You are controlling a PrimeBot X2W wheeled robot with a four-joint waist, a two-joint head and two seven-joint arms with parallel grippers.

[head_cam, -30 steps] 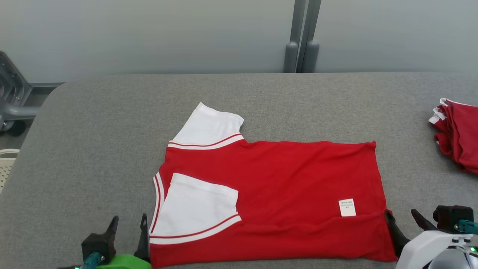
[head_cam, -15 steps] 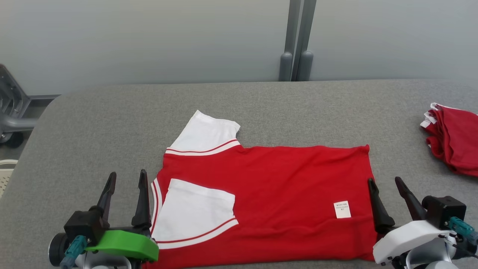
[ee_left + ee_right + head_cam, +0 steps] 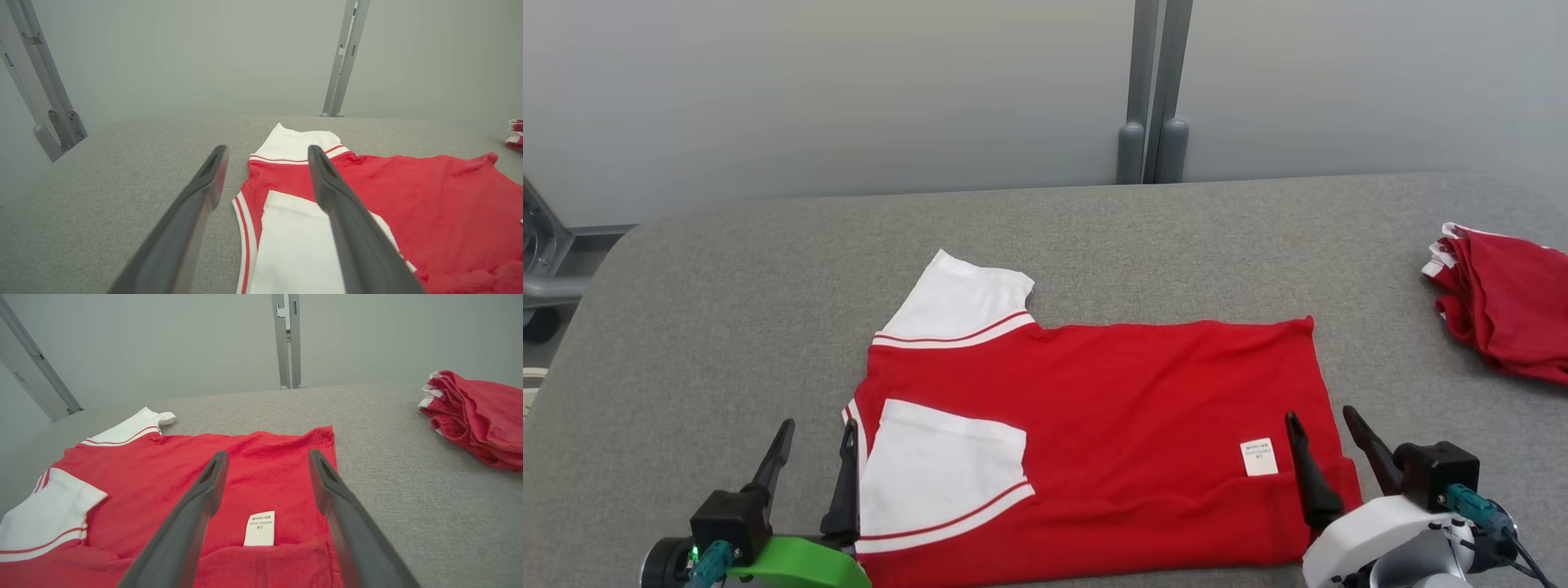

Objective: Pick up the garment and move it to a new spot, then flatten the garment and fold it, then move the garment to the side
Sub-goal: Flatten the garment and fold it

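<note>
Shirt: red T-shirt (image 3: 1135, 392) lies flat in the middle of the gray table (image 3: 727, 286).
Left gripper (image 3: 819, 426): fingers apart, holding nothing, at the shirt's 8 o'clock edge.
Right gripper (image 3: 1319, 414): fingers apart, holding nothing, at its 4 o'clock corner.
Pile: red clothes (image 3: 1503, 310) at 3 o'clock, well apart.

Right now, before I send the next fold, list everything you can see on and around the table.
shirt: one, red with white sleeves, spread flat mid-table, near sleeve folded onto the body
label: one, white, on the shirt near its right end
pile of clothes: one, red with white trim, at the table's right edge
table: one, grey fabric top, under everything
posts: two, grey, behind the table's far edge
left gripper: one, dark fingers, open, beside the shirt's left edge
right gripper: one, dark fingers, open, over the shirt's right edge
</note>
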